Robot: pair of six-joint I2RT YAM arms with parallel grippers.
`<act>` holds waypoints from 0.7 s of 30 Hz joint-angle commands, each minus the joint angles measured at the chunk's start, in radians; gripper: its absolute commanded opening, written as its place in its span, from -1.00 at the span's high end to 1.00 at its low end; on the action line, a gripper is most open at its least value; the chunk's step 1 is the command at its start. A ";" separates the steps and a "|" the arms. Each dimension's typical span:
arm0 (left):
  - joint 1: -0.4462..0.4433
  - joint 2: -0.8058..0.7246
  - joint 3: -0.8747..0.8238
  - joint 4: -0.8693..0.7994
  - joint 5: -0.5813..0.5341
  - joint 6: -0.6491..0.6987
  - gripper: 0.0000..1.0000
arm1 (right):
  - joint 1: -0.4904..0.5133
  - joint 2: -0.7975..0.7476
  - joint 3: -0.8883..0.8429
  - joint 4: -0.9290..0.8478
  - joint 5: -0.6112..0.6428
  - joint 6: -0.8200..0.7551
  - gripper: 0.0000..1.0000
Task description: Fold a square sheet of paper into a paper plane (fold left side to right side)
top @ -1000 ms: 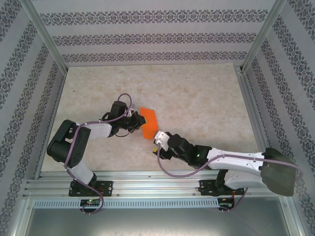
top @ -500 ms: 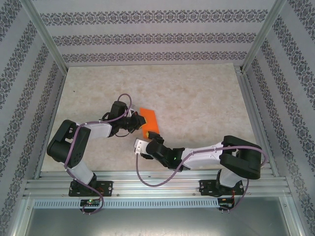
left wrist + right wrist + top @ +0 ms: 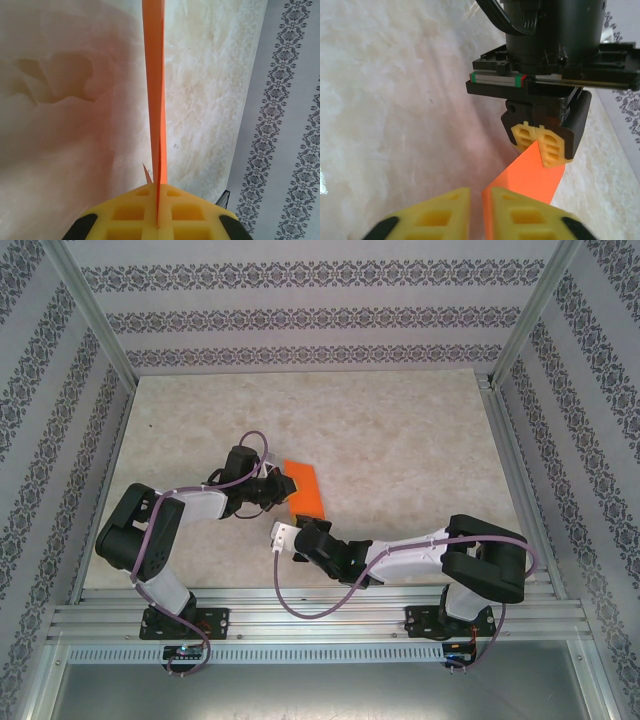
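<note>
The square sheet of paper (image 3: 305, 486), bright orange and folded into a narrow strip, is held above the table. My left gripper (image 3: 283, 486) is shut on its left end. In the left wrist view the paper (image 3: 155, 75) runs edge-on out of the closed yellow pads of the left gripper (image 3: 157, 187). My right gripper (image 3: 308, 523) is at the paper's near corner. In the right wrist view the right gripper (image 3: 481, 192) has its jaws almost closed. The paper (image 3: 530, 175) lies against the right finger, and a thin gap shows on the other side. The left gripper (image 3: 538, 134) holds the far end.
The beige marbled table (image 3: 400, 430) lies open to the right and behind the paper. Patterned walls (image 3: 300, 315) close in three sides. A metal rail (image 3: 320, 620) with both arm bases runs along the near edge.
The right arm has folded at the elbow and swung its gripper left to the paper's near corner. Its jaws have narrowed around the paper's edge. The left gripper and the paper have stayed put.
</note>
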 commanded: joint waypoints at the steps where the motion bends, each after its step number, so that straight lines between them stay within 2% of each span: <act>1: -0.008 0.012 0.010 -0.011 -0.001 0.005 1.00 | -0.007 0.013 0.034 -0.029 0.001 0.027 0.85; 3: -0.009 0.011 0.008 -0.015 -0.001 0.011 1.00 | -0.016 0.013 0.037 -0.042 -0.002 0.040 1.00; 8: -0.010 0.008 0.007 -0.033 -0.002 0.033 0.91 | -0.032 0.001 0.042 -0.071 -0.027 0.062 1.00; 11: -0.008 0.004 0.009 -0.058 0.004 0.061 0.70 | -0.044 -0.004 0.041 -0.081 -0.042 0.078 1.00; 14: -0.008 -0.016 0.018 -0.123 -0.021 0.107 0.62 | -0.059 -0.010 0.042 -0.095 -0.068 0.104 1.00; 18: 0.007 -0.032 0.057 -0.254 -0.025 0.205 0.18 | -0.075 -0.014 0.049 -0.128 -0.111 0.129 1.00; 21: 0.048 -0.084 0.078 -0.380 -0.046 0.291 0.04 | -0.082 -0.012 0.051 -0.140 -0.125 0.141 1.00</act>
